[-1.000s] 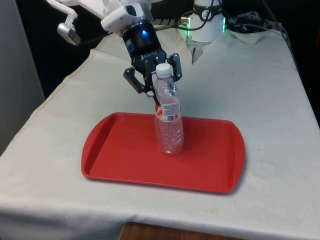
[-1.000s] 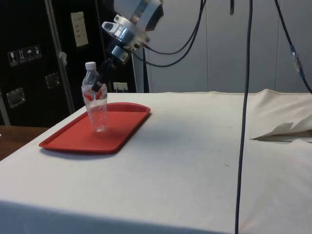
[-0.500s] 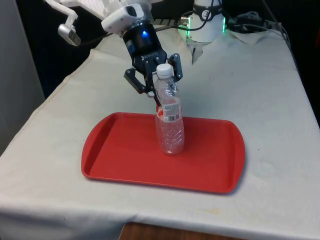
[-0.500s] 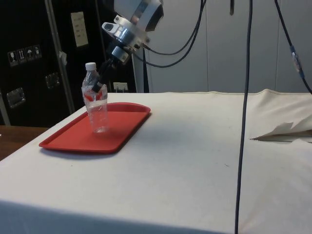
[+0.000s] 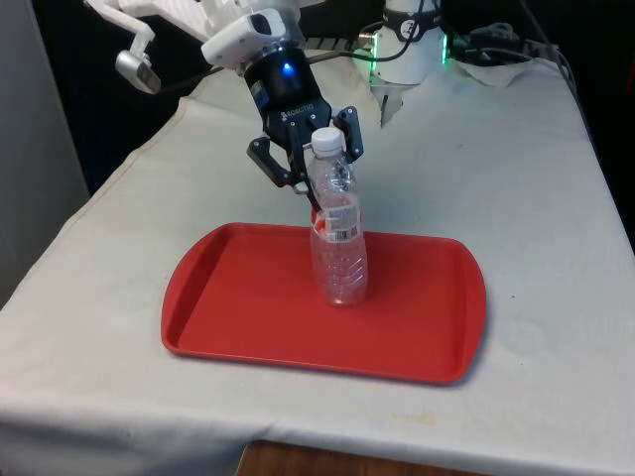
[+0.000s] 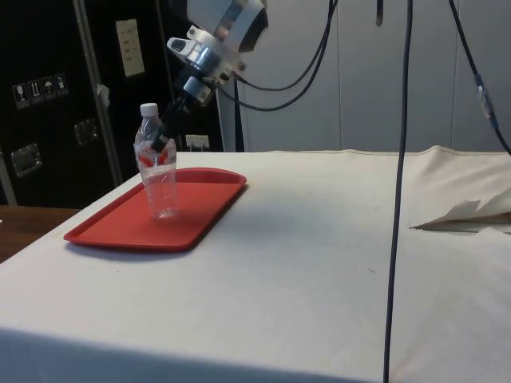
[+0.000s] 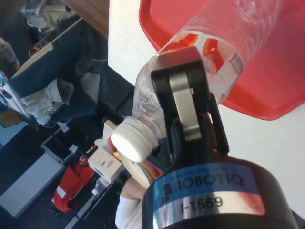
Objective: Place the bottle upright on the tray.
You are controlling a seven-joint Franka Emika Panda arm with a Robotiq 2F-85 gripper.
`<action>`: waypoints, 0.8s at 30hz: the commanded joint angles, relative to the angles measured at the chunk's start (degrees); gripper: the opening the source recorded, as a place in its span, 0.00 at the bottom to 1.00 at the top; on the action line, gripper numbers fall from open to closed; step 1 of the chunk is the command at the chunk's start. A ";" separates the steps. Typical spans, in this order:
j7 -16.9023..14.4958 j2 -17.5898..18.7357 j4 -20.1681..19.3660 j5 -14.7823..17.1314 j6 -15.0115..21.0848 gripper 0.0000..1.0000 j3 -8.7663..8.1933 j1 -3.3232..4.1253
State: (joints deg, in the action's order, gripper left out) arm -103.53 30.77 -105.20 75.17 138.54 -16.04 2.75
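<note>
Clear plastic bottle [image 5: 338, 248] stands on the red tray [image 5: 238, 307], base down near the tray's middle, white cap [image 5: 324, 140] on top, leaning a touch toward the front view's left. The tray lies flat on the white-clothed surface [image 5: 536, 198], close to the near edge.

My claw [image 5: 316, 177] sits at the bottle's upper part, coming in tilted from above and from the far side. In the front view my black fingers [image 5: 268, 159] flank the neck and shoulder just under the cap, one on each side. In the side view the claw [image 6: 164, 137] meets the bottle [image 6: 160, 171] just above the red-and-white label band, and the tray [image 6: 120, 231] is under it. From the wrist view one finger [image 7: 183, 100] lies pressed flat along the bottle [image 7: 224, 43] wall by the label, cap [image 7: 131, 143] near my palm; the claw is pinching the bottle's upper body.

Crumpled white paper [image 6: 467, 214] lies well apart on the surface.
</note>
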 commanded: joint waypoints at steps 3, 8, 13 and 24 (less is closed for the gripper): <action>0.00 0.06 0.06 0.06 0.06 0.00 -0.06 0.06; 0.00 0.00 0.06 0.06 -0.11 0.00 -0.06 0.06; 0.00 0.00 0.06 0.06 -0.23 0.00 -0.11 0.06; -0.29 0.23 0.06 0.29 -0.40 0.00 -0.06 0.00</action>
State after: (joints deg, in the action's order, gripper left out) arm -103.53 30.83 -105.20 75.17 137.97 -16.16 2.75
